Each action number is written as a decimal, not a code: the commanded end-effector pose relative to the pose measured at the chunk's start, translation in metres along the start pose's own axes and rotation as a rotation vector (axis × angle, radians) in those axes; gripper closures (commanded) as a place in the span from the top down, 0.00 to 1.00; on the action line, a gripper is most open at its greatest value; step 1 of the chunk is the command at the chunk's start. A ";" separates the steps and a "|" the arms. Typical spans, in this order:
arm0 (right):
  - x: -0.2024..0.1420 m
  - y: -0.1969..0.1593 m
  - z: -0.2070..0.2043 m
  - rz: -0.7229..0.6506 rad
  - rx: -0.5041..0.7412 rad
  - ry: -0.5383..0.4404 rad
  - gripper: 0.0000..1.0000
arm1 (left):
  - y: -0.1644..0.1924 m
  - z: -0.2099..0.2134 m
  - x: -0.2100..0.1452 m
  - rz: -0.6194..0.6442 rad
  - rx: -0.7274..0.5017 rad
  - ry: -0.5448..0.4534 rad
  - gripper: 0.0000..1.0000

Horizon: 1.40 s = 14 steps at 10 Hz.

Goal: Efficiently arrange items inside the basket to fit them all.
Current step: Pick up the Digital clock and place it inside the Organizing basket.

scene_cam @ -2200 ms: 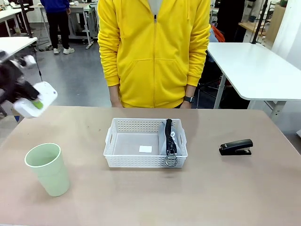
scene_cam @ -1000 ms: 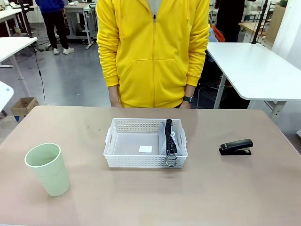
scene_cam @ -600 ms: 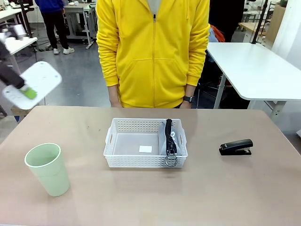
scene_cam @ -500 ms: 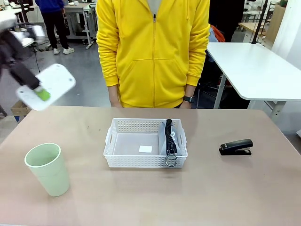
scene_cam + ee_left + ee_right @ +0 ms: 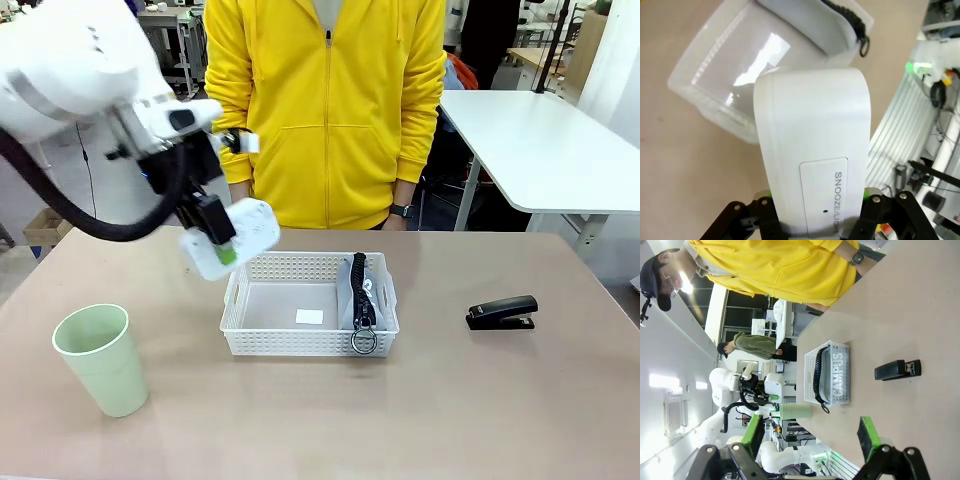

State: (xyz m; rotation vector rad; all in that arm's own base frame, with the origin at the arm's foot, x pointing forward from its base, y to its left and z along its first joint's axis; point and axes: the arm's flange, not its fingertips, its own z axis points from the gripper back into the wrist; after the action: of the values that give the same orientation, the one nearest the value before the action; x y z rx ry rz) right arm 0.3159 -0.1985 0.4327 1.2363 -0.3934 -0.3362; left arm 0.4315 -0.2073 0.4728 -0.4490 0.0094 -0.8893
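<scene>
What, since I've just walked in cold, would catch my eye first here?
The left hand, shut on a white box, hangs above the basket's left end, mid-scene. Behind it, a person in a bright yellow jacket stands at the far edge. A green cup sits near left, and a black stapler sits right.

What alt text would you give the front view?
Left gripper holds a flat white box, tilted, above the left end of the white basket; a grey pouch stands along its right wall. Green cup on the table at left, black stapler at right, person in yellow behind.
</scene>
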 end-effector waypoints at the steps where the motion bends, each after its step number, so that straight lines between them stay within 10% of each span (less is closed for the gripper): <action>1: -0.001 0.000 0.000 0.017 0.014 -0.005 1.00 | 0.003 -0.029 0.027 -0.008 0.021 0.046 0.55; 14: -0.001 0.000 0.000 0.017 0.014 -0.005 1.00 | 0.028 -0.170 0.092 -0.031 0.233 0.152 0.55</action>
State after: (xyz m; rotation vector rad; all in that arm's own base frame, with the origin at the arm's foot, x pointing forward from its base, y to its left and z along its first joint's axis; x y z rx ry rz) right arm 0.3158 -0.1985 0.4327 1.2363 -0.3934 -0.3365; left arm 0.4745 -0.3195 0.3195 -0.1899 0.0332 -0.9518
